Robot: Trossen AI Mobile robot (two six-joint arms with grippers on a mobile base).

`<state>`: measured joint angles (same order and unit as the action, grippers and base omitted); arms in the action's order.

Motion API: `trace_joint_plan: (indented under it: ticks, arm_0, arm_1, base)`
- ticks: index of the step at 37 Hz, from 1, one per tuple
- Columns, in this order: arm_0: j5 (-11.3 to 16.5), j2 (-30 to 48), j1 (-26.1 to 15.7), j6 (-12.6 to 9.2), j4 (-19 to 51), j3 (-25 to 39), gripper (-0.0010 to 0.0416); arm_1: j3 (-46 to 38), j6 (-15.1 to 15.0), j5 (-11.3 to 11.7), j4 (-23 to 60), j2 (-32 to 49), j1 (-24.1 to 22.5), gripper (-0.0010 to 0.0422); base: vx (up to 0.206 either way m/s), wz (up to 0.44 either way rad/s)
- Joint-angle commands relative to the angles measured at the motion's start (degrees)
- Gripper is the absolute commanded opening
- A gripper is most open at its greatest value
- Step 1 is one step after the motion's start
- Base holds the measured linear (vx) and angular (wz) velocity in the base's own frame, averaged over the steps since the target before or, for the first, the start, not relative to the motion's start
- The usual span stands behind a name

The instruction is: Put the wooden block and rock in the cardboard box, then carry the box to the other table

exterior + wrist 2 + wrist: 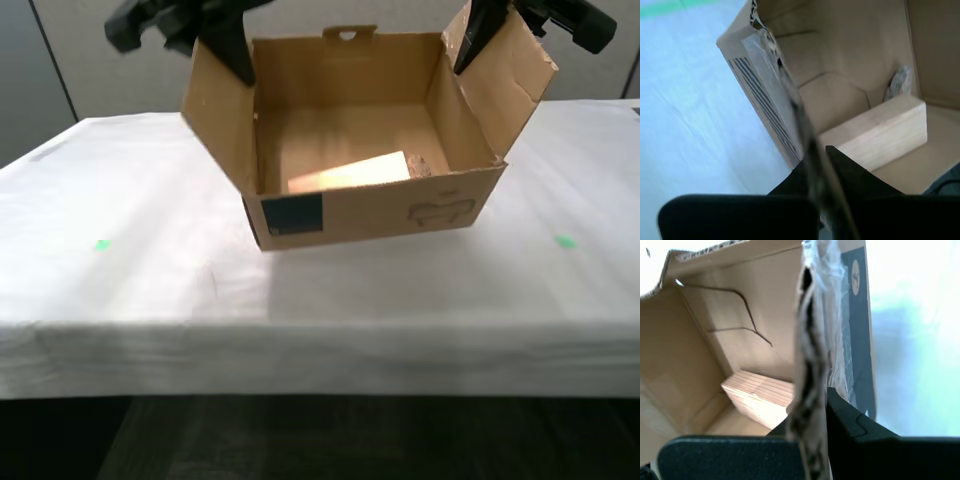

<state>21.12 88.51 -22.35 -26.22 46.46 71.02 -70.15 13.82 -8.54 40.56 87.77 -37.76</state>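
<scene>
A white-covered desk (150,280) with green tape marks (101,244) fills the exterior view. At that view's left, my second gripper (820,160) has its jaws closed on one side flap of the cardboard box (370,215). The box hangs tilted above the desk's middle. Inside it, the wooden block (350,172) lies along the front wall, and the rock (421,165) touches the block's end. At the right, my first gripper (815,410) pinches the opposite flap. Both flap edges look ragged. A tear or uneven release could drop the box and tip its contents.
</scene>
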Motion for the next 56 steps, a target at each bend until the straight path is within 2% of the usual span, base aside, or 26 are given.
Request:
trace_joint_plan:
  ticks: [1,6,11,14,18,29,40,42,46,50,56]
  arm_0:
    - [1.6,0.0,-0.3,-0.8,-0.7,0.2,-0.0001]
    - [1.4,0.0,-0.3,-1.5,-0.9,0.2,-0.0001]
    - [1.2,0.0,-0.3,-2.9,-1.5,0.2,-0.0001]
    - [-0.5,0.4,0.2,-2.9,-1.5,0.7,-0.0001]
    - [-2.2,2.0,0.9,-2.9,-1.5,1.4,-0.0001]
    - [-2.2,9.1,1.1,-1.7,-2.8,5.4,-0.0001]
    - [-2.3,12.5,2.3,-2.3,-2.4,8.4,-0.0001]
    - [-3.5,12.5,2.6,-2.4,-2.4,8.4,-0.0001]
    - [-7.7,12.5,3.5,-2.7,-2.3,8.4,-0.0001]
    - [-8.0,12.5,5.5,-3.6,-2.3,7.7,-0.0001]
    - [-7.9,12.5,7.2,-3.6,-2.4,6.9,-0.0001]
  arm_1:
    - [-3.5,-2.2,-2.7,-0.5,2.6,0.5,-0.0001]
    - [-8.0,-6.8,-2.7,1.9,7.0,0.6,-0.0001]
    - [-11.7,-8.6,-2.7,2.1,10.7,1.5,-0.0001]
    - [-14.1,-9.6,-2.7,2.1,13.0,2.1,-0.0001]
    - [-16.9,-10.0,-2.7,2.6,15.9,2.9,-0.0001]
    - [-18.0,-11.6,-3.1,2.9,18.8,3.6,-0.0001]
    - [-17.9,-12.4,-3.6,2.9,18.9,5.2,-0.0001]
    - [-17.9,-12.5,-3.6,2.3,18.9,5.4,-0.0001]
    - [-17.9,-13.3,-3.8,0.6,18.9,5.7,-0.0001]
    - [-17.9,-13.2,-4.2,-0.5,18.9,5.9,-0.0002]
    - [-17.9,-13.2,-4.2,-0.3,18.9,6.0,-0.0002]
  base:
    - [0.163,0.05]
    - [0.135,0.038]
    - [0.103,0.022]
    - [0.088,0.003]
    - [0.08,-0.001]
    - [0.086,-0.004]
    - [0.078,0.0]
    - [0.027,-0.003]
    - [0.008,-0.001]
    - [0.0,0.0]
    - [0.0,0.0]
